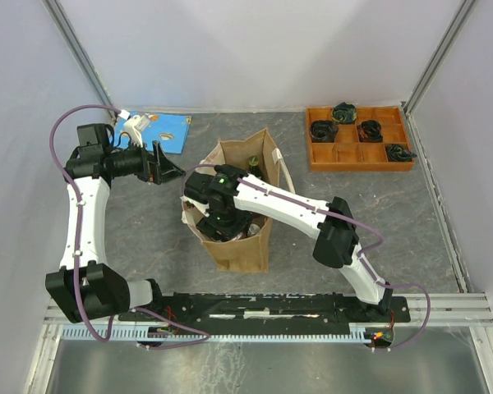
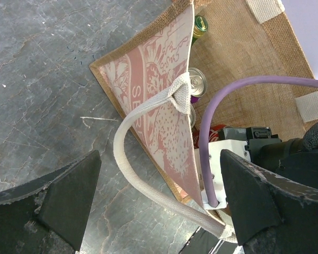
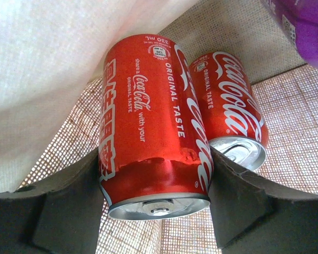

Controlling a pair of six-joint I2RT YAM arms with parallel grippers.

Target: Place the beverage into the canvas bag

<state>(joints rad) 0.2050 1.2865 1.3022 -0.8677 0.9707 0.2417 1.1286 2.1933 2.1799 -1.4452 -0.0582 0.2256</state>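
We judge the red aluminium cola can (image 3: 148, 116) light, slick and easily dented. Our right gripper (image 3: 155, 211) clamps it mid-body inside the tan canvas bag (image 1: 248, 246), midway between the counter's side edges. Our left gripper (image 2: 159, 211) gapes wide, empty.

Most of the readable stuff is on the front red can (image 3: 153, 127): "Coca-Cola" in white script, "ORIGINAL TASTE" down its length, a smaller "share Coca-Cola with your", and "330 mL" near the far end. The blocky white characters on its left side I can't make out. The back red can (image 3: 230, 106) has "Coca-Cola" too. The purple can (image 3: 302, 26) only has tiny, illegible print. The canvas bag (image 2: 159, 90) shows pink letters "SE", the rest hidden.
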